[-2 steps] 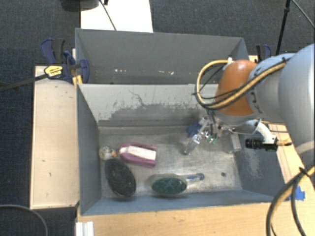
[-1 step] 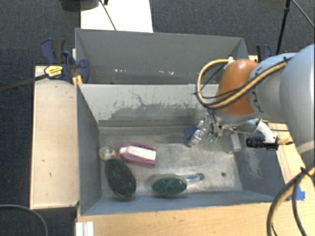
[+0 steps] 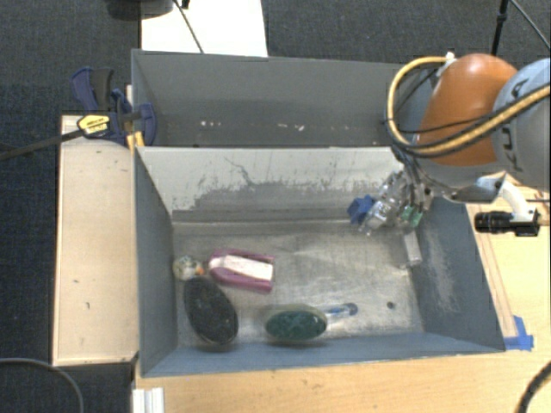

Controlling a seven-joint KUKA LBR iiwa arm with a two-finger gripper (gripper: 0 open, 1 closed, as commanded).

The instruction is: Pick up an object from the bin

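One pink box (image 3: pixel 244 270), black oval (image 3: pixel 210 311), green brush (image 3: pixel 295 324); tool (image 3: pixel 408 246) well apart.

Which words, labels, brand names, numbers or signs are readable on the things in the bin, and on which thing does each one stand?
No text can be read.
The pink and white packet may bear print, but it is too blurred to read.
The dark oval thing and the green oval thing show no writing.

Pincer (image 3: pixel 410 243) at far right of grey bin (image 3: pixel 258 101), pink bottle (image 3: pixel 243 270) well apart.
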